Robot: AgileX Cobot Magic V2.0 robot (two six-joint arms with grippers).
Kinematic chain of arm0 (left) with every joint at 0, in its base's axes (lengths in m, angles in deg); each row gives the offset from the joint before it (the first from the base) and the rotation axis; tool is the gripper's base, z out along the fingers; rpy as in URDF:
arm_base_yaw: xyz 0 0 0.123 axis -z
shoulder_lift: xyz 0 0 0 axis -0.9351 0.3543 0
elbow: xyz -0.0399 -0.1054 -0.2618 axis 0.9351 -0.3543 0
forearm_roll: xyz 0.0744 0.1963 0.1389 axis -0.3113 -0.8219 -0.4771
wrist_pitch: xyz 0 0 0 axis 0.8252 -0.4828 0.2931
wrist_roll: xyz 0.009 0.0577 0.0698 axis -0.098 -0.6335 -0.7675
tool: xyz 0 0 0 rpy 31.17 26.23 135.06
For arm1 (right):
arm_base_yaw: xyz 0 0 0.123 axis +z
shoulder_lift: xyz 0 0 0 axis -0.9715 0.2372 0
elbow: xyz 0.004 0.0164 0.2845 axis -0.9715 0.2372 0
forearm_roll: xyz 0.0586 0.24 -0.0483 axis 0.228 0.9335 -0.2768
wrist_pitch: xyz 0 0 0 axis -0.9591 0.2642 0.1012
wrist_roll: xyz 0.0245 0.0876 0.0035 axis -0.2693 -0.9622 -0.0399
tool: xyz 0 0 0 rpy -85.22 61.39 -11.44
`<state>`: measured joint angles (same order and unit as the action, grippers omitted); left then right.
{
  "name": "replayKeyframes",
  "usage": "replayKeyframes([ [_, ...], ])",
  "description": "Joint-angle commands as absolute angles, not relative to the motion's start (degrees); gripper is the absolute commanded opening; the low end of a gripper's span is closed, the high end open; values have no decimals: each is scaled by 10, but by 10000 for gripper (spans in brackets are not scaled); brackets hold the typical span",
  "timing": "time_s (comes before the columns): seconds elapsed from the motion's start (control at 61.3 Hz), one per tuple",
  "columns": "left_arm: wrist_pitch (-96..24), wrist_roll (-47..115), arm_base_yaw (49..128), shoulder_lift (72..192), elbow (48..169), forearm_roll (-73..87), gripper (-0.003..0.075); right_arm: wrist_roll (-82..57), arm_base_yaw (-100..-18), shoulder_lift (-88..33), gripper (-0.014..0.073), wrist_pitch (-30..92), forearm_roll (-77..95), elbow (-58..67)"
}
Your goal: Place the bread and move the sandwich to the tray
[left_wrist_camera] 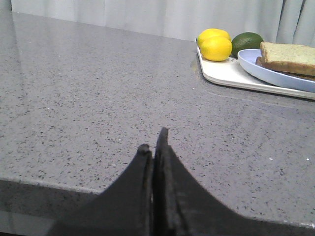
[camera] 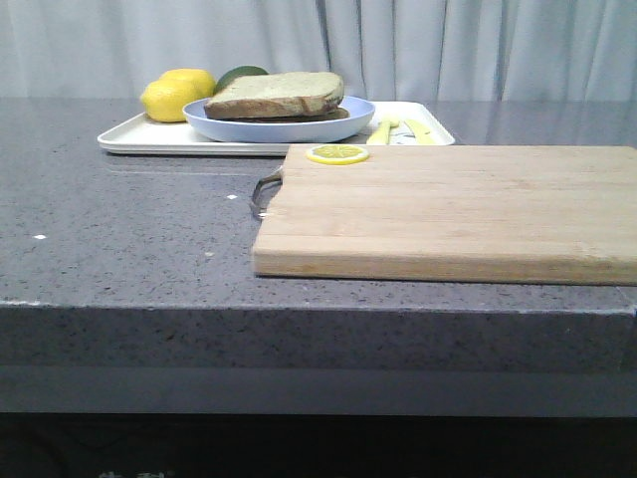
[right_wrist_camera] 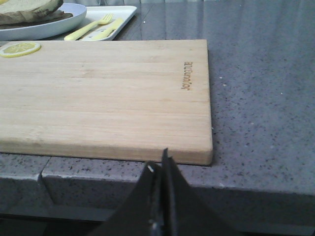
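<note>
The sandwich (camera: 277, 96), tan bread slices stacked on a pale blue round plate (camera: 279, 127), stands on the white tray (camera: 149, 136) at the back left. It also shows in the left wrist view (left_wrist_camera: 289, 59) and the right wrist view (right_wrist_camera: 27, 10). Its filling is hidden. No separate loose bread slice is in view. My left gripper (left_wrist_camera: 153, 140) is shut and empty, low over the grey counter near its front edge, far from the tray (left_wrist_camera: 226, 73). My right gripper (right_wrist_camera: 158, 162) is shut and empty at the counter's front edge, just before the wooden cutting board (right_wrist_camera: 108, 93).
The cutting board (camera: 448, 209) fills the middle right and carries a lemon slice (camera: 337, 153) at its far left corner. Two lemons (camera: 177, 95) and an avocado (camera: 241, 75) lie on the tray's left end, yellow cutlery (camera: 398, 129) on its right end. Curtains hang behind.
</note>
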<state>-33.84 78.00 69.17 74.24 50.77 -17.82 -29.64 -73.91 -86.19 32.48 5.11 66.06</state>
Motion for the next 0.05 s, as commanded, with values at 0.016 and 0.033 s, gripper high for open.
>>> replayKeyframes([
  [0.016,-294,781,690,730,501,-173,-19,-295,-741,-871,-85,282,55,659],
  [0.033,-294,781,690,730,501,-173,-19,-295,-741,-871,-85,282,55,659],
])
